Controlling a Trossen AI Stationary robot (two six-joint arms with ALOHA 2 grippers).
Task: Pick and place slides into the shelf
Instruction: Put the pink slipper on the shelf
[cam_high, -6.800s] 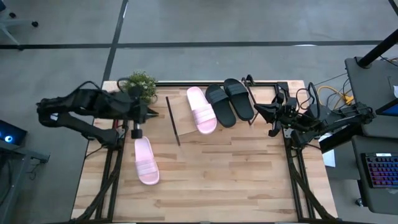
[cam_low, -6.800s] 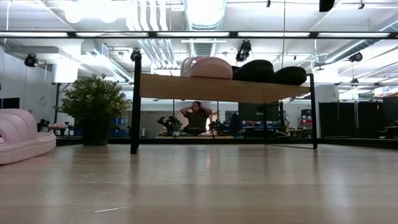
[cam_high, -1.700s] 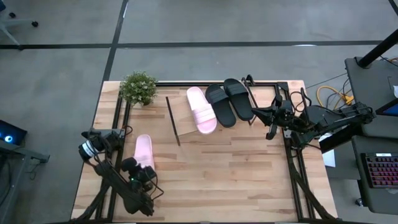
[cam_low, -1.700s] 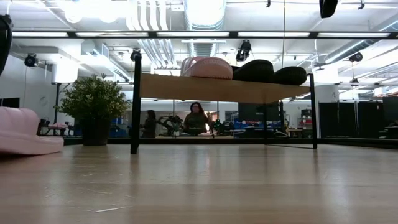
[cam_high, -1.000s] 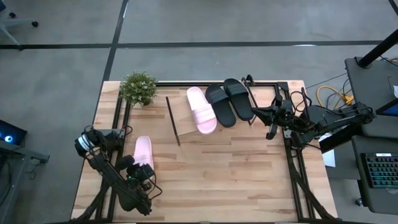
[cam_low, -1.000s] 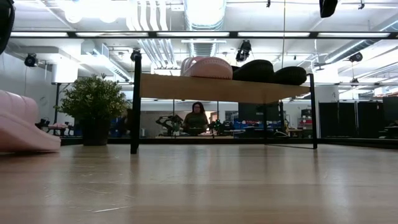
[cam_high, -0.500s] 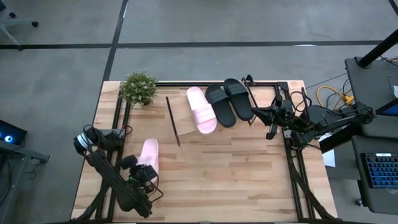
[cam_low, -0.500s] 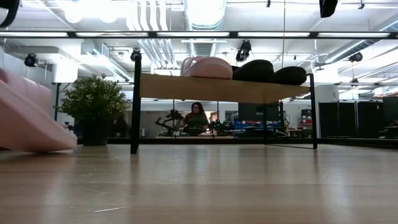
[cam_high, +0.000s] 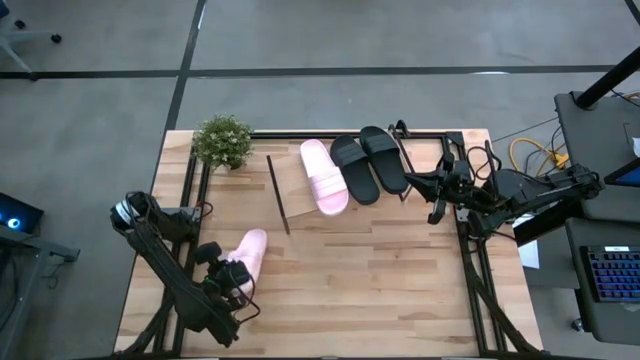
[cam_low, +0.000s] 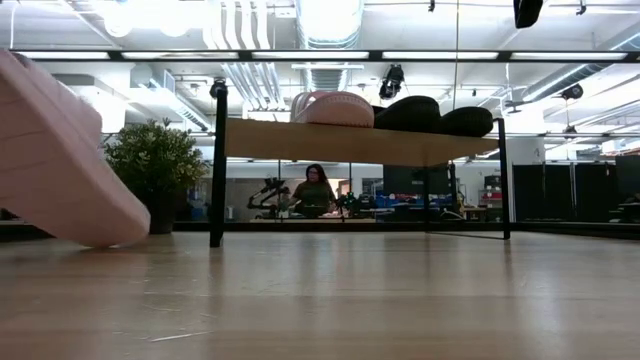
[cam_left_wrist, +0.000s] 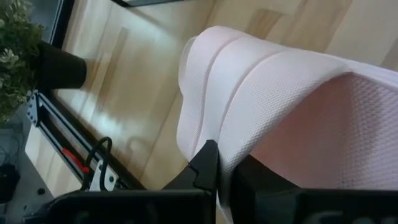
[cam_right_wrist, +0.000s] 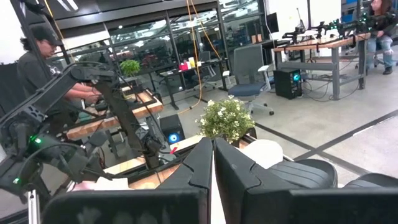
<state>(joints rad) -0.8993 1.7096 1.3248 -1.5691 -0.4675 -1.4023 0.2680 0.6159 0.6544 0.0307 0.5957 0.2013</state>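
1. High view: the left gripper (cam_high: 228, 275), near the table's front-left corner, clamps the loose pale pink slide sandal (cam_high: 248, 250); three slides already sit on the slanted light-wood shelf (cam_high: 300, 200) by the rear edge.
2. Low view: the sandal hangs tilted – toe lifted.
3. Left wrist view: fingers pinch its strap (firmly, I judge).
4. Right wrist view: the right gripper (cam_right_wrist: 210, 155), closed on nothing, waits at the right edge – next, carry the sandal to the shelf's free left end.

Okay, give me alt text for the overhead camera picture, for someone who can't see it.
Seen from above, the left gripper is shut on a pale pink slide near the wooden table's left side. The shelf at the back holds another pink slide and two black slides, with a potted plant to its left. The right gripper waits, shut, beside the shelf.
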